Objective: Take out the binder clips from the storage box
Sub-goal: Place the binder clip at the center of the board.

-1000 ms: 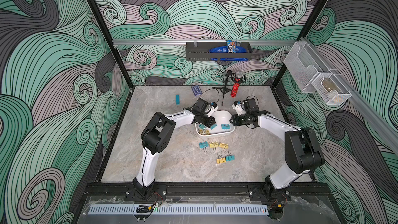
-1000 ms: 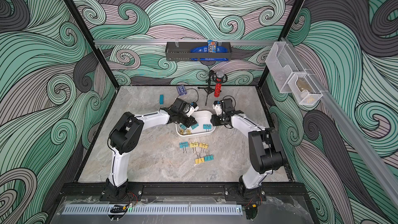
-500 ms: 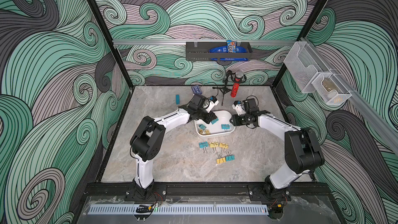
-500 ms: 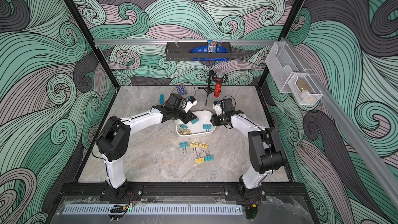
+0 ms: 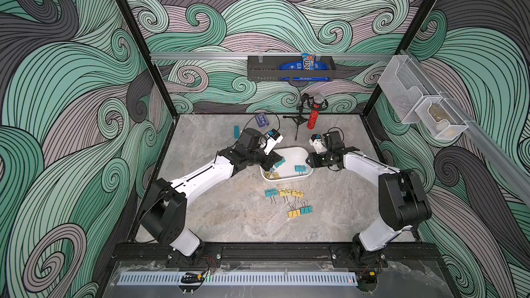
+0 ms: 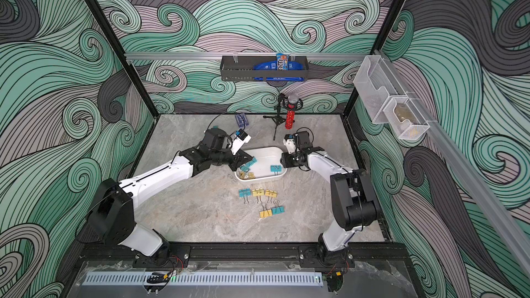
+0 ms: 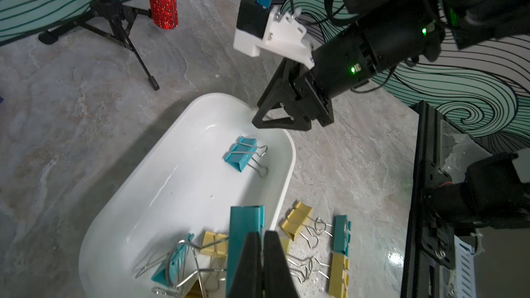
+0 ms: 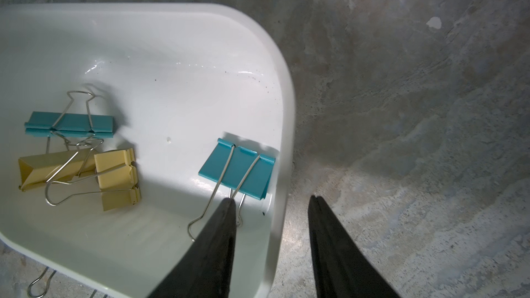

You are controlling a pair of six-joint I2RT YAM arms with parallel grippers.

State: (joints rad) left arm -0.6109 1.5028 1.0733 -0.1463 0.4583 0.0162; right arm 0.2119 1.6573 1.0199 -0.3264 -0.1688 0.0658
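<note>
Tally right now: five binder clips [image 5: 284, 192] sit in a loose bunch on the table [image 5: 229, 225] just in front of the storage box [image 7: 183, 173], four are down in the tub, and one teal clip [image 7: 246, 225] is up in my left gripper [image 7: 262, 236]. That gripper is clenched tight on it. The teal body sticks out past the tips, and the part I'm actually pinching is hidden behind the fingers. It hangs over the box end nearest my left arm, above a yellow pair [image 8: 114, 176] tangled with another teal one. My guess is it's held high so its wire loops don't snag the neighbours. My right gripper [image 8: 271, 197] has the boring job. Its jaws are part-way apart, straddling the wall at the opposite end. One finger [image 8: 218, 239] is inside, over the wire loops of the lone teal clip [image 8: 238, 169], and the other is outside by the table. I see a sliver of gap on both sides of the wall, so it's gripping nothing. It's more of a fence, so the light tub can't skate or tip.
</note>
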